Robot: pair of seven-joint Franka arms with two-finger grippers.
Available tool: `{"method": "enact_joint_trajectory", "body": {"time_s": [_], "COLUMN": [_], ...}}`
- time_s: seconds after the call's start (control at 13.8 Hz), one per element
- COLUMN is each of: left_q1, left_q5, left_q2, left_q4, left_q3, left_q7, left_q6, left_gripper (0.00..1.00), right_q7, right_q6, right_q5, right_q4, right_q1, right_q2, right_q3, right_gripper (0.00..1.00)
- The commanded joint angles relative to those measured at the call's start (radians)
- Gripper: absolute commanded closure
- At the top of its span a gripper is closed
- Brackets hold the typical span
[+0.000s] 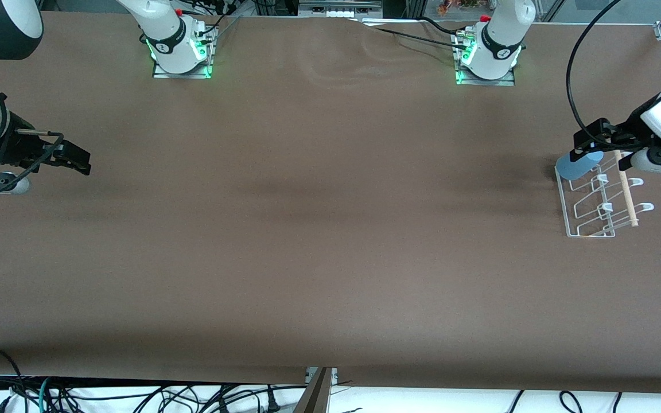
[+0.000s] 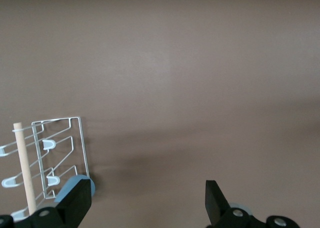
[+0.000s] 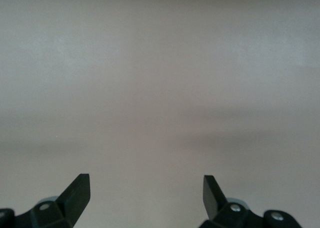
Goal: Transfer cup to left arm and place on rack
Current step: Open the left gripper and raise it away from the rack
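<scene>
The light-blue cup (image 1: 577, 165) rests on the rack (image 1: 588, 213) at the rack's end farther from the front camera, toward the left arm's end of the table. My left gripper (image 1: 601, 156) hangs open high over that end of the rack and holds nothing. In the left wrist view the cup (image 2: 70, 185) peeks out beside one finger, outside the left gripper (image 2: 148, 198), with the rack (image 2: 60, 148) alongside. My right gripper (image 1: 78, 160) waits open and empty at the right arm's end of the table; the right wrist view shows the right gripper (image 3: 146, 193) over bare cloth.
A light wooden rod (image 1: 626, 186) crosses the rack, and white hooked pegs stick out beside it. Brown cloth (image 1: 319, 229) covers the table. Both arm bases stand along the edge farthest from the front camera. Cables lie below the near edge.
</scene>
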Motion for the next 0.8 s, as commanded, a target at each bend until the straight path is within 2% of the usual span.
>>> {"method": "enact_joint_trajectory", "body": {"time_s": [0.0, 0.29, 0.73], "left_q1": [-0.042, -0.052, -0.052], "left_q5": [0.095, 0.054, 0.038], "left_q2": [-0.017, -0.077, -0.075], "left_q4": [-0.011, -0.118, -0.122], "left_q3": [0.011, 0.014, 0.014], "left_q7": [-0.061, -0.084, -0.099], "left_q6": [-0.013, 0.077, 0.077], "left_gripper": [0.0, 0.0, 0.0], "right_q7": [-0.014, -0.014, -0.013], "right_q6": [-0.013, -0.013, -0.013], "right_q5": [-0.008, -0.008, -0.006], "right_q4": [0.017, 0.017, 0.017], "right_q1": [-0.019, -0.019, -0.019], "right_q2": [0.001, 0.001, 0.001], "right_q3": [0.017, 0.017, 0.015], "right_gripper": [0.0, 0.0, 0.0]}}
